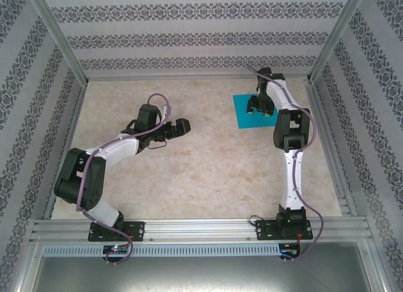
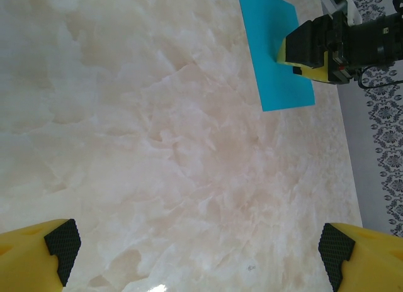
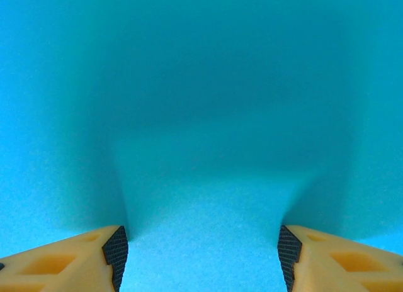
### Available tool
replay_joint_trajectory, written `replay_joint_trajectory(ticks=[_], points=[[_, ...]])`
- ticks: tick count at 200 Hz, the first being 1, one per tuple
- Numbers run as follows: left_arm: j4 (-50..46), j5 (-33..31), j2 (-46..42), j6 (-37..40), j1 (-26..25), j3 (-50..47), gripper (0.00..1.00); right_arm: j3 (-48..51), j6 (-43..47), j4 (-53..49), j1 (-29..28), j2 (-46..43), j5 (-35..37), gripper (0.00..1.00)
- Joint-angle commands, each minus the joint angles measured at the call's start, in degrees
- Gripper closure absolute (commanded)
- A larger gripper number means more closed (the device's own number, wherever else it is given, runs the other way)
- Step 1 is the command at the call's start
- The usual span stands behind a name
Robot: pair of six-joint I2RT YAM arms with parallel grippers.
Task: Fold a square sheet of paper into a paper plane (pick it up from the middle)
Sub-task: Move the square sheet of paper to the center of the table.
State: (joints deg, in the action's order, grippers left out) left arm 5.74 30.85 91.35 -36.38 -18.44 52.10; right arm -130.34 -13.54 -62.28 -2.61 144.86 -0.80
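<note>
Patterned wallpaper (image 1: 189,40) closes in three sides of a pale marbled table (image 1: 208,172), with a metal rail (image 1: 201,228) along the near edge where both arms are bolted

Over at the far right of the table, the paper (image 1: 242,113) lies flat, a bright cyan square, one side running close to the back wall

Right gripper (image 3: 201,249) is planted down on the middle of the paper, its yellow fingers (image 3: 94,254) parted, their black pads touching the sheet and a bare strip of blue between them; nothing is pinched up, so it reads as released

Left gripper (image 1: 179,127) hangs over the bare table left of centre, well apart from the paper, its jaws spread wide with nothing between them but marble
</note>
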Motion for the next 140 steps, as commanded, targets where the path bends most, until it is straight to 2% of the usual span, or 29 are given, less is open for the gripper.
replay_joint_trajectory(ticks=[1, 73, 82, 85, 102, 121, 140], points=[[-0.8, -0.3, 0.2, 1.4, -0.5, 0.6, 0.00, -3.3, 2.7, -6.6, -3.1, 2.8, 3.7, 0.33], [-0.7, -0.4, -0.6, 3.0, -0.4, -0.8, 0.00, -1.5, 4.1, -11.1, -7.1, 0.6, 8.7, 0.24], [-0.4, -0.3, -0.8, 2.9, -0.3, -1.2, 0.00, -1.2, 4.1, -11.6, -7.6, 0.3, 9.4, 0.23], [-0.4, -0.3, -0.9, 2.9, -0.3, -1.4, 0.00, -1.2, 4.1, -11.9, -7.8, 0.1, 9.4, 0.27], [0.0, -0.3, -1.7, 2.9, -0.1, -2.2, 0.00, 0.7, 2.5, -10.2, -8.0, -1.5, 2.5, 0.35], [-0.4, -0.1, -2.7, 3.3, 0.2, -2.8, 0.00, 3.3, 0.0, -7.3, -8.8, -2.3, -1.8, 0.36], [-1.5, -0.3, -4.1, 4.2, 0.7, -3.3, 0.00, 3.5, -1.3, -7.3, -10.2, -1.9, -1.7, 0.36]])
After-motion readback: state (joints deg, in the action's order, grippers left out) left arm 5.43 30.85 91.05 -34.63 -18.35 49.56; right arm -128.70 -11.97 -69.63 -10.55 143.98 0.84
